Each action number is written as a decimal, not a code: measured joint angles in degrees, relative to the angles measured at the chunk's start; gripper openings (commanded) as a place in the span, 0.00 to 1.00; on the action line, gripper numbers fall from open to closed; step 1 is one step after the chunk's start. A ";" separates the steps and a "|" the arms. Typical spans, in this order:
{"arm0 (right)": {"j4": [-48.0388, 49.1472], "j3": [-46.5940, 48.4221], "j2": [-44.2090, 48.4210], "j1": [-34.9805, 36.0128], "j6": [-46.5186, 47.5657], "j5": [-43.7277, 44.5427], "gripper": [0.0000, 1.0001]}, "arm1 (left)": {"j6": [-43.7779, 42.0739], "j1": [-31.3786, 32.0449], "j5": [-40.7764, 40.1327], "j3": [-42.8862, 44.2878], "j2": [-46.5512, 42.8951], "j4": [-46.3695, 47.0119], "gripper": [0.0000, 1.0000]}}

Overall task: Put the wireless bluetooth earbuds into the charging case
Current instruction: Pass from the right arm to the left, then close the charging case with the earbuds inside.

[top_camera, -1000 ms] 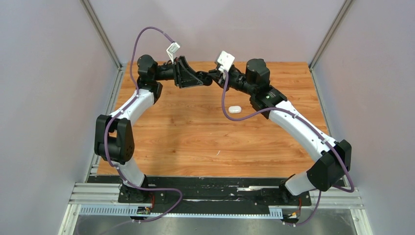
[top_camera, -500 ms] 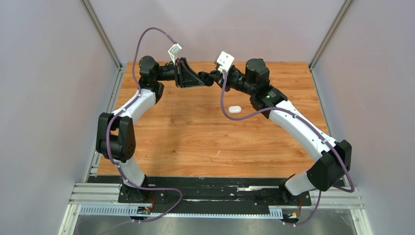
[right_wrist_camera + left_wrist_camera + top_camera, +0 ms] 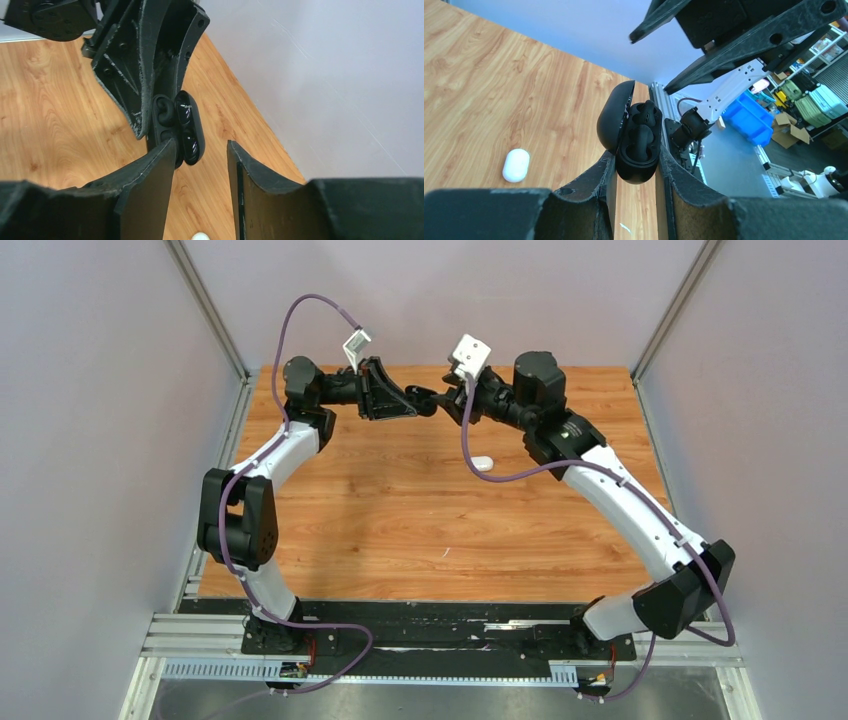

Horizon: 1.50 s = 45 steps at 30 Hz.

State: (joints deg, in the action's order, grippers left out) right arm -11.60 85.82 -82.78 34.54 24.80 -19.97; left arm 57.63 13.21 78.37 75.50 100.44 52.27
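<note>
The left gripper (image 3: 636, 153) clamps the open black charging case (image 3: 639, 171) above the wooden table (image 3: 499, 90), with two black earbuds (image 3: 640, 137) apparently seated inside. The right gripper (image 3: 202, 145), jaws parted and empty, hovers just beside it. A white case (image 3: 516, 165) lies on the table.

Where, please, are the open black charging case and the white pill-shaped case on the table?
Open black charging case (image 3: 638, 169), left wrist view, its lower shell.
White pill-shaped case (image 3: 516, 165), left wrist view, middle of its top.
</note>
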 measured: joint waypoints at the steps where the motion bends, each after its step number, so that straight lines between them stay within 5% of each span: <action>1: -0.74 0.20 0.52 -0.31 -0.28 -0.55 0.46 | -0.02 0.00 0.00 0.00 0.02 0.17 0.00; 3: -2.36 0.44 1.68 -1.03 -0.63 -1.81 0.51 | -0.11 -0.02 0.15 0.00 0.02 0.33 0.00; 11: -6.95 1.38 3.50 -7.13 -3.72 -16.13 1.00 | -1.68 0.11 2.14 -0.48 0.02 1.16 0.00; 20: -11.02 5.66 -6.54 -6.14 -5.53 -26.12 1.00 | -3.10 1.03 2.60 -2.73 -0.02 1.86 0.00; 27: -12.59 7.96 -11.54 -3.82 -5.51 -27.56 0.89 | -4.66 1.01 0.35 -3.26 -0.04 -1.33 0.00; 35: -13.25 7.06 -10.32 -1.88 1.73 -23.39 0.89 | -6.69 0.59 -3.13 -3.21 -0.07 -9.42 0.00; 45: -13.00 6.19 -9.68 0.22 8.79 -16.50 0.99 | -3.19 0.02 -4.11 -3.21 0.07 -6.93 0.00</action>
State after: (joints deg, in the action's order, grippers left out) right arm -24.60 92.01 -92.47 34.76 33.58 -36.47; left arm 54.43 13.23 74.26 72.29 100.51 45.34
